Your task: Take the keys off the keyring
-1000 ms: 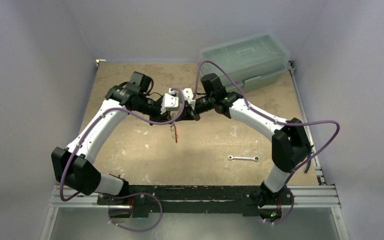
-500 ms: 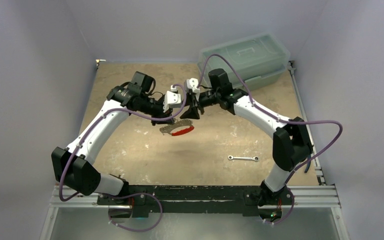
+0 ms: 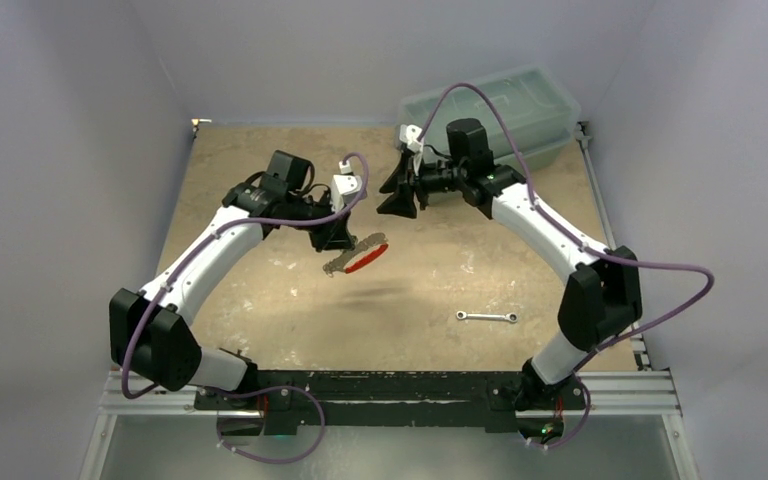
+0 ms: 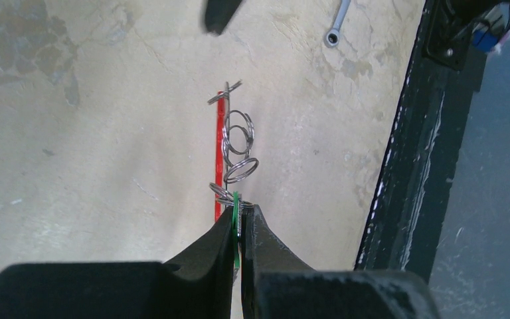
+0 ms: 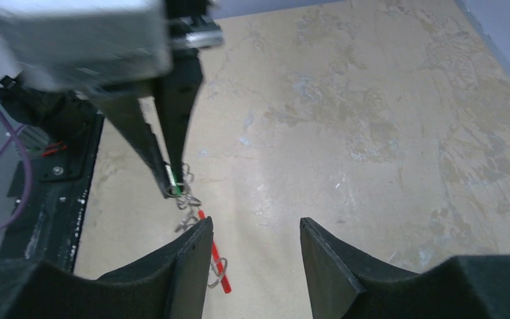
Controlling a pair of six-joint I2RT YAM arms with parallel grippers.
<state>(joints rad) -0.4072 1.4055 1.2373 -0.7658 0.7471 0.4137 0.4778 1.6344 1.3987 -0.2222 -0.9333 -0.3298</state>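
The keyring [image 3: 356,258] hangs above the table below my left gripper [image 3: 344,243], tilted, its red section [image 3: 366,262] toward the right. In the left wrist view my left gripper [image 4: 239,214] is shut on the green-headed key [image 4: 235,199]. The red section [image 4: 220,153] and small metal rings [image 4: 240,141] dangle beyond the tips, and another of the rings [image 4: 224,92] is at the far end. My right gripper [image 3: 386,200] stands open and apart from the ring, nothing between its fingers [image 5: 189,262]. The right wrist view has the keyring [image 5: 216,260] partly behind its left finger.
A slim silver wrench [image 3: 487,317] lies on the table at the right front. Two stacked clear bins [image 3: 490,110] sit at the back right corner. The black base rail [image 3: 390,385] runs along the near edge.
My right gripper opened, let go of the keyring and drew back toward the far right. The keyring swung from hanging straight down to a tilted spread under my left gripper, which stayed nearly in place.
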